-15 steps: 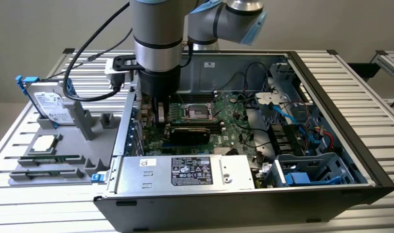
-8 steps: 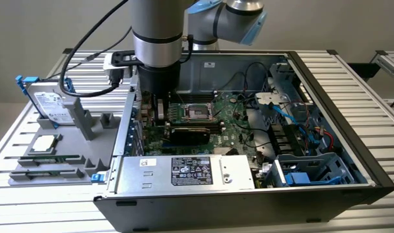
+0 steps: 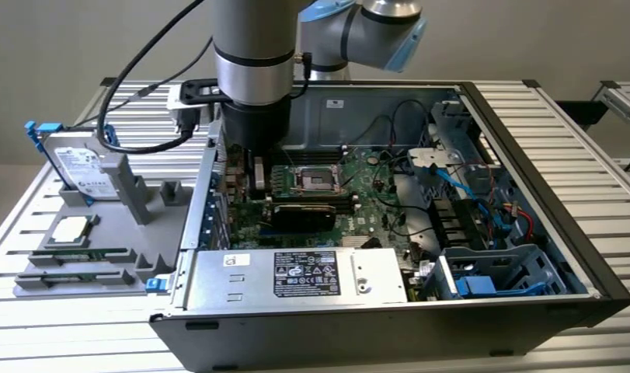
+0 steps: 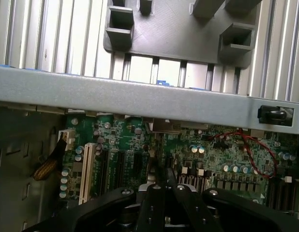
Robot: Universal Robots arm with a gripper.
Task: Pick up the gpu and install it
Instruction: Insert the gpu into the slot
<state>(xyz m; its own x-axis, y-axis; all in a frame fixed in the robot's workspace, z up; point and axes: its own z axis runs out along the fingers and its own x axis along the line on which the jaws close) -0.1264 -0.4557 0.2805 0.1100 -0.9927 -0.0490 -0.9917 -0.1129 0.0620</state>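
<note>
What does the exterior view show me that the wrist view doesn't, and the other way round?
The exterior view adds the robot arm reaching down into the open computer case, the power supply at the front, and the hard drive standing on the grey parts holder. The wrist view adds the end effector close above the board and a white expansion slot. Both share the green motherboard, the case wall and the holder.

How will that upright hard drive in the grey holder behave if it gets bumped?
The hard drive stands on edge, tall and thin, so it would probably tip rather than slide, though the grey holder likely braces its base. Its metal casing looks rigid and probably heavy for its size.
</note>
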